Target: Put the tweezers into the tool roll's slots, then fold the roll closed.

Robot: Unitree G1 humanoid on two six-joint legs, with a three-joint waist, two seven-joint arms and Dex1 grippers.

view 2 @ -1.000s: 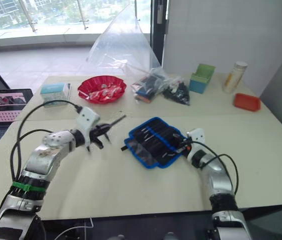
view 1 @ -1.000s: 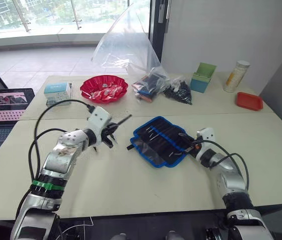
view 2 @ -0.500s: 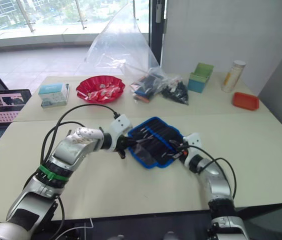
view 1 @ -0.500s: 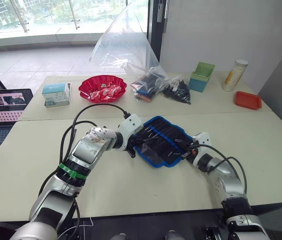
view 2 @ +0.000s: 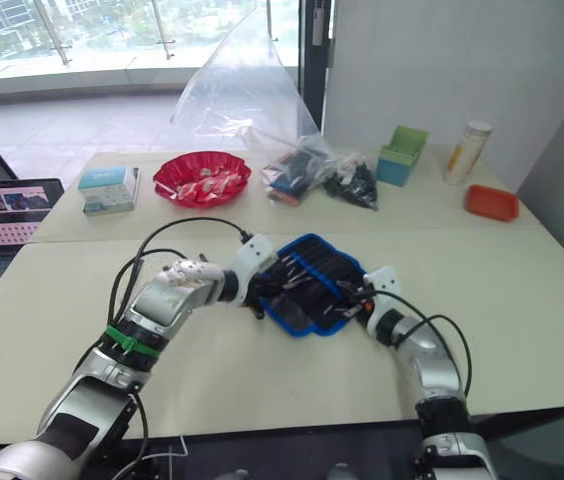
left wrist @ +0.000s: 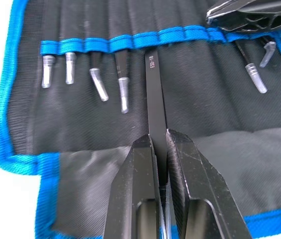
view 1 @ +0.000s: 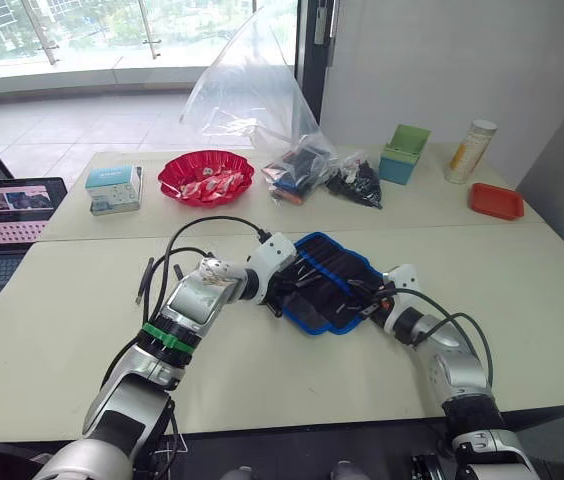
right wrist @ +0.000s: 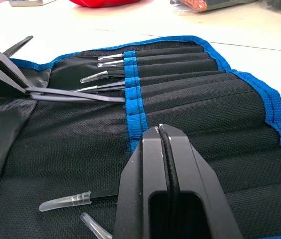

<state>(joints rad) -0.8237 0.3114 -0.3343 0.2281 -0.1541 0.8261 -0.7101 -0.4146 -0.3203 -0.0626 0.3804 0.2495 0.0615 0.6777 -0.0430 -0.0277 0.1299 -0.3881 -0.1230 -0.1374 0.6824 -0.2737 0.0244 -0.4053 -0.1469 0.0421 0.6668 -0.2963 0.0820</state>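
Since the earlier frame, left gripper (left wrist: 159,144) has advanced across the tool roll (view 1: 330,282) at frame centre, clamped on tweezers (left wrist: 154,94) nosing a slot (left wrist: 149,41); misalignment risks snagging the blue trim, while right gripper (right wrist: 166,144), closed on the strap, steadies it.

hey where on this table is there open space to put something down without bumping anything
Bare tabletop lies on the robot's left, beside the tool roll, and more on its right past the right gripper. The far edge is crowded: red bowl, small box, plastic bags, green bin, bottle, red tray. Both grippers are at the roll; the left gripper holds tweezers.
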